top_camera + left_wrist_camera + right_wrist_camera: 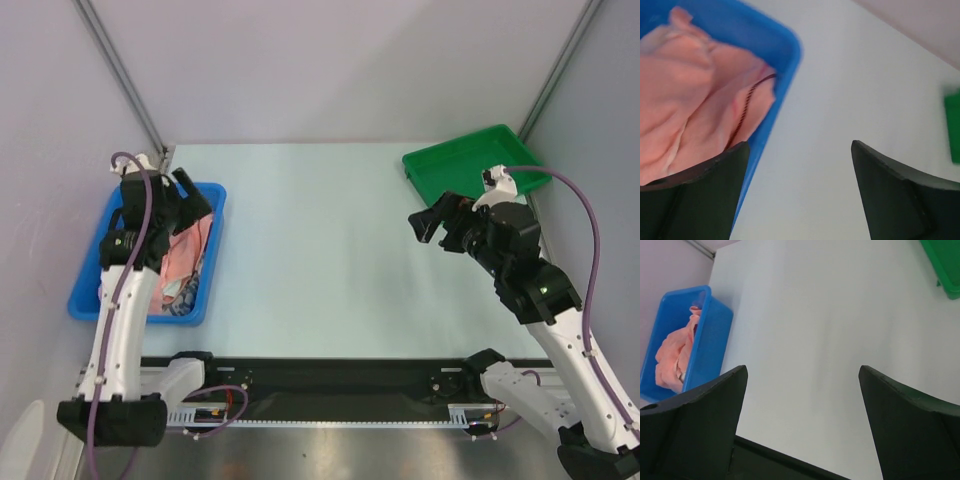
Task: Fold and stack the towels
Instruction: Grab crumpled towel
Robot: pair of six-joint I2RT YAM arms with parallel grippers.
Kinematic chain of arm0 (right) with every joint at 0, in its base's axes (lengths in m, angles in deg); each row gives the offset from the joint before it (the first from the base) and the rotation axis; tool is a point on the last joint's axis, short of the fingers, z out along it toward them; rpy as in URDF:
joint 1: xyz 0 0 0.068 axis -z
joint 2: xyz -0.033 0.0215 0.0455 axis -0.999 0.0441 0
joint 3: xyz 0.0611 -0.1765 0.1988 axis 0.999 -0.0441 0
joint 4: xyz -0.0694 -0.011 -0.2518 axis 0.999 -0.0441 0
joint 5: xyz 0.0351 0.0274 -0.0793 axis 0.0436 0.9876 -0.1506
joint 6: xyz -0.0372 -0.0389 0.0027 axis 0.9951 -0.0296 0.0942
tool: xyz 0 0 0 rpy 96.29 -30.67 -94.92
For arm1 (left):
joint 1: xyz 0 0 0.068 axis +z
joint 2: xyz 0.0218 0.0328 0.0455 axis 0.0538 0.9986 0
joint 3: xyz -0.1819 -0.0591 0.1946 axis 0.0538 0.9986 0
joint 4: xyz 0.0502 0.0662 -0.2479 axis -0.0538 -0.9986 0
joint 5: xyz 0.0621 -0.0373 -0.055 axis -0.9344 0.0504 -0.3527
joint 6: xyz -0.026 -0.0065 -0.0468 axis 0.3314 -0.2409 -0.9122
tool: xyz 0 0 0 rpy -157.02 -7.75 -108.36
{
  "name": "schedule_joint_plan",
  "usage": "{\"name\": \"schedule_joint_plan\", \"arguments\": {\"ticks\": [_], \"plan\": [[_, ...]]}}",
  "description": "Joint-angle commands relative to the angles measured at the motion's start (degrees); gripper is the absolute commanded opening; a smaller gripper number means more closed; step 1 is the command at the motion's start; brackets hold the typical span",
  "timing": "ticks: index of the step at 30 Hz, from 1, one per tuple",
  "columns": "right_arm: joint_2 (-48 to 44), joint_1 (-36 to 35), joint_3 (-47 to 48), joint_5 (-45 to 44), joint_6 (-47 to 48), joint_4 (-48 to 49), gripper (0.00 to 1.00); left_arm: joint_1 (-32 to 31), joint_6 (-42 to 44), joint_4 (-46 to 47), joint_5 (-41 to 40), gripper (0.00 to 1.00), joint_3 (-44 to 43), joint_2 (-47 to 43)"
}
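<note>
- Desk: pale, with a bin on its left side and a tray at the far right corner.
- Blue bin: sits at the left edge, pretty full.
- Green tray: well apart from the bin.
- Towels: all bunched up inside the bin, salmon-pink ones on top.
- Left gripper: hangs over the bin's right wall, spread wide, pinching nothing.
- Right gripper: up over the desk near the tray, also spread wide and empty.
</note>
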Motion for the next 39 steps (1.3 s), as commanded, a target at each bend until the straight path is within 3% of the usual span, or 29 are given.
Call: {"name": "schedule_joint_plan", "arguments": {"ticks": [1, 2, 3, 7, 9, 16, 19, 21, 23, 24, 25, 27, 28, 32, 35, 39], "plan": [[-3.0, 0.1, -2.9, 6.6, -1.1, 5.7, 1.00, 6.3, -12.9, -9.7, -15.2, 0.85, 1.3, 4.2], [-3.7, 0.0, -3.8, 7.9, -1.1, 6.8, 1.00, 7.6, -16.0, -11.7, -21.6, 0.81, 1.7, 6.3], [-4.3, 0.0, -4.5, 10.3, -1.3, 9.0, 1.00, 9.2, -18.6, -14.4, -22.5, 0.80, 2.1, 7.5], [-6.0, 0.0, -7.1, 14.7, -2.0, 12.5, 1.00, 19.5, -22.9, -9.9, -16.2, 0.67, 9.4, 9.3], [-5.9, 0.0, -7.3, 17.0, -1.8, 13.0, 1.00, 20.8, -21.8, -4.4, -15.4, 0.63, 11.3, 9.5], [-6.0, 0.0, -8.0, 19.9, -1.0, 13.7, 1.00, 20.9, -23.5, -3.9, -24.3, 0.71, 11.6, 16.4], [-6.7, 0.0, -9.1, 20.6, -0.9, 14.6, 1.00, 21.4, -21.5, 0.6, -23.5, 0.75, 11.4, 19.7], [-7.0, 0.0, -10.1, 21.3, -1.0, 15.7, 1.00, 21.7, -18.9, 5.4, -20.6, 0.76, 11.3, 20.9], [-7.0, -0.1, -10.3, 21.5, -1.3, 16.6, 1.00, 21.6, -17.2, 4.9, -20.2, 0.69, 9.9, 23.9], [-6.8, 0.0, -10.5, 21.7, -1.3, 16.6, 1.00, 21.6, -17.0, 3.8, -20.7, 0.62, 7.7, 25.2], [-6.8, -0.1, -10.3, 21.8, -1.0, 16.7, 1.00, 21.7, -16.8, 2.7, -21.1, 0.41, 6.5, 26.2], [-6.7, -0.1, -10.0, 22.3, -0.6, 16.4, 1.00, 21.5, -15.4, -0.3, -21.9, 0.20, 3.0, 27.7], [-6.7, -0.1, -9.6, 22.4, -0.5, 16.4, 1.00, 21.6, -14.7, -0.7, -21.7, 0.01, 1.9, 27.6], [-6.7, -0.1, -8.3, 22.1, 0.1, 15.5, 1.00, 19.4, -11.2, -3.1, -19.4, 0.00, -6.4, 22.3], [-6.7, -0.1, -7.2, 20.8, -0.2, 15.1, 1.00, 14.5, -9.0, -7.0, -15.7, 0.00, -19.6, 21.0], [-6.3, -0.1, -6.1, 19.1, 0.1, 14.5, 1.00, 7.0, -7.5, -10.8, 3.9, 0.00, -44.1, 25.1]]}}
